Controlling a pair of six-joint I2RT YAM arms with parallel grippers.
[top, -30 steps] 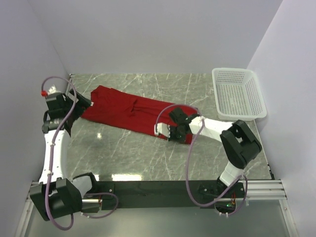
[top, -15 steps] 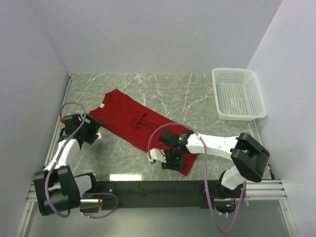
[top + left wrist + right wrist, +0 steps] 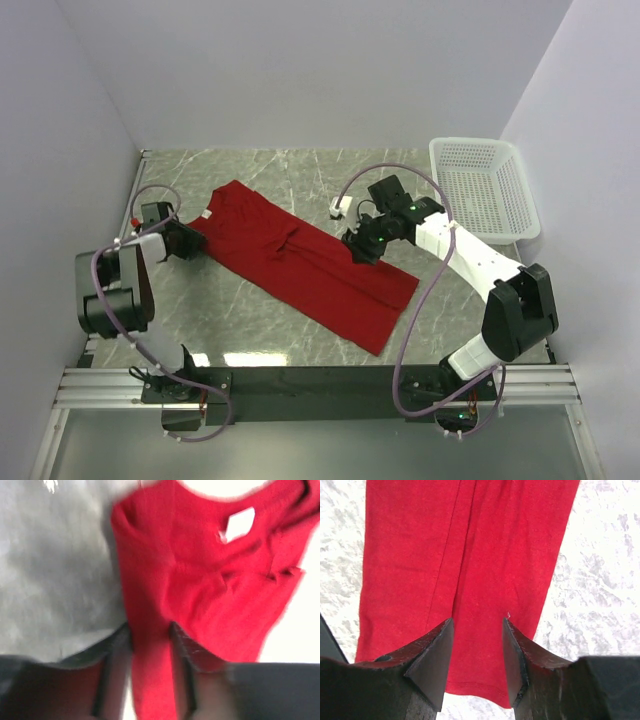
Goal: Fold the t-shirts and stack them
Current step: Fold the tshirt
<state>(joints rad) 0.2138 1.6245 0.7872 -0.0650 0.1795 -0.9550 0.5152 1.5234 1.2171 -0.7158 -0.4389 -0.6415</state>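
One deep red t-shirt (image 3: 300,265) lies spread flat on the marble table, running diagonally from far left to near right. Its small white neck tag (image 3: 205,214) shows at the far-left end. My left gripper (image 3: 192,243) is low at that end's left edge. In the blurred left wrist view the t-shirt (image 3: 200,580) fills the gap of the left gripper (image 3: 150,635), whose jaws stand apart. My right gripper (image 3: 358,248) hovers over the shirt's far edge near its middle. In the right wrist view that gripper (image 3: 477,630) is open above the flat t-shirt (image 3: 470,555), gripping nothing.
A white mesh basket (image 3: 483,190) stands at the back right, close to the right arm's forearm. Plain walls close in the table on the left, back and right. The black rail with both arm bases runs along the near edge.
The right gripper let go of the shirt's hem near the front and drew back to the far side. The shirt now lies stretched out. The left gripper came down to the collar end, its jaws narrower.
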